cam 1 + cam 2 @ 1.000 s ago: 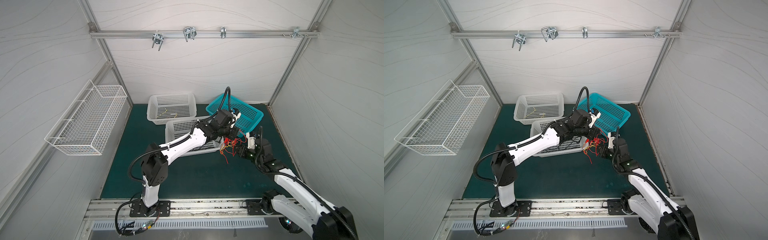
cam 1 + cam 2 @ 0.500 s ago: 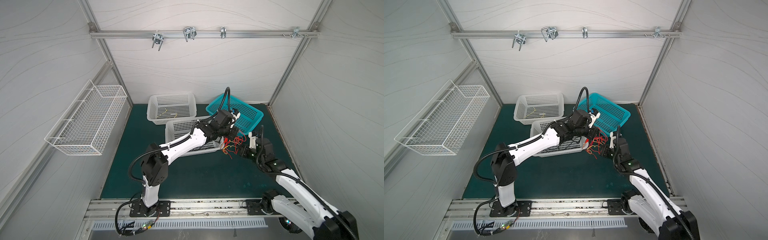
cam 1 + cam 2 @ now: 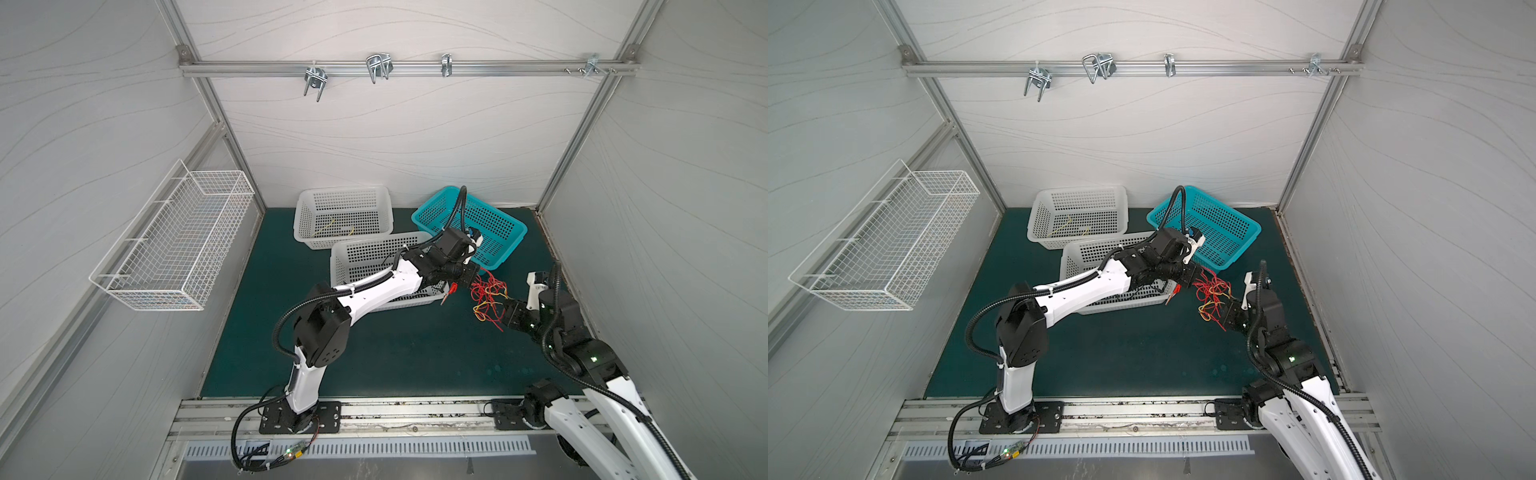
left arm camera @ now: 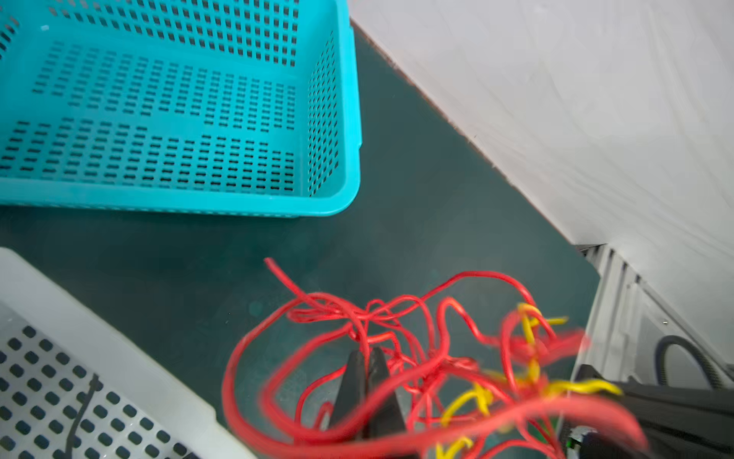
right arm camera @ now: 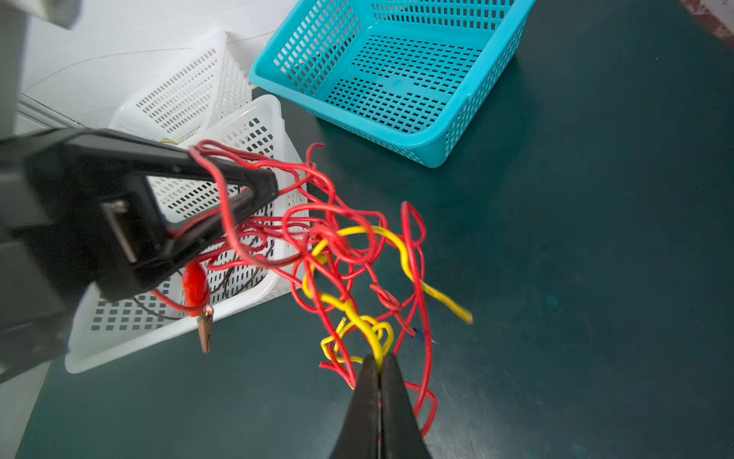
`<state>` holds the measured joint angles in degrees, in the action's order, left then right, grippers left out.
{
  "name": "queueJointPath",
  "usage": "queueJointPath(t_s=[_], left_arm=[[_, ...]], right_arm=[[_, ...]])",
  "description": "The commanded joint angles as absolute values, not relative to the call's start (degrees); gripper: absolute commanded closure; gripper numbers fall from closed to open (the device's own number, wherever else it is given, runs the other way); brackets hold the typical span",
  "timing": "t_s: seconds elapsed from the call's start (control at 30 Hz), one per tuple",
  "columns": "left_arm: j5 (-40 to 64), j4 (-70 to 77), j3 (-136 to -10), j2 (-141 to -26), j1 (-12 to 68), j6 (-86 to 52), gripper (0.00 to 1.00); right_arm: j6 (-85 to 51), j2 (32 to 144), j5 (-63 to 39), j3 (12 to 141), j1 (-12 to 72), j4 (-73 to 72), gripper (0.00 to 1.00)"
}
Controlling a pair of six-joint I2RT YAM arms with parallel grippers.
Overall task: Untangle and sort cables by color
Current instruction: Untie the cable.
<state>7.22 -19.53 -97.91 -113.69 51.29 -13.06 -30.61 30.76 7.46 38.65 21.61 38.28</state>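
Note:
A tangle of red and yellow cables [image 3: 488, 296] [image 3: 1213, 294] hangs above the green mat between both grippers. My left gripper [image 3: 473, 277] [image 4: 367, 351] is shut on a red cable [image 4: 317, 306] at the tangle's basket side. A red clip end [image 5: 196, 286] dangles below it. My right gripper [image 3: 505, 311] [image 5: 379, 357] is shut on a yellow cable [image 5: 401, 246] at the opposite side. In the right wrist view the left gripper [image 5: 270, 186] has red loops draped over it. A black cable [image 5: 238, 278] lies in the near white basket [image 3: 345, 249].
A teal basket [image 3: 505, 257] stands just behind the tangle, holding no cables. A far white basket [image 3: 343, 192] holds thin yellow cables [image 3: 332, 226]. A wire basket [image 3: 174, 232] hangs on the left wall. The right wall is close to my right arm.
My right gripper has closed on the yellow cable and drawn slightly right, away from the left gripper. The tangle has spread out between the two grippers.

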Motion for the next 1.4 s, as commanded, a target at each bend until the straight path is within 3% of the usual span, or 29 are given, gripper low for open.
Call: queueJointPath(t_s=[0.0,0.73,1.0,1.27,1.37], left_arm=[[3.27,-20.65,-99.66,-115.74,50.71,-12.05,1.00],[1.83,-22.06,-100.10,-122.03,49.59,-11.43,1.00],[10.27,-15.51,-95.36,-117.50,50.16,-8.04,1.00],[12.96,-11.38,-89.83,-111.77,50.27,-6.58,0.56],[14.39,-9.91,-88.35,-110.03,50.36,-6.42,0.43]], right_arm=[[-28.11,28.39,9.84,42.13,21.27,41.32,1.00],[-22.11,18.12,25.56,53.61,21.36,50.57,1.00],[-21.39,24.04,12.23,48.62,21.29,43.23,1.00],[-24.09,30.06,8.34,43.08,21.36,35.43,1.00],[-24.84,31.39,8.09,41.73,21.42,33.95,1.00]])
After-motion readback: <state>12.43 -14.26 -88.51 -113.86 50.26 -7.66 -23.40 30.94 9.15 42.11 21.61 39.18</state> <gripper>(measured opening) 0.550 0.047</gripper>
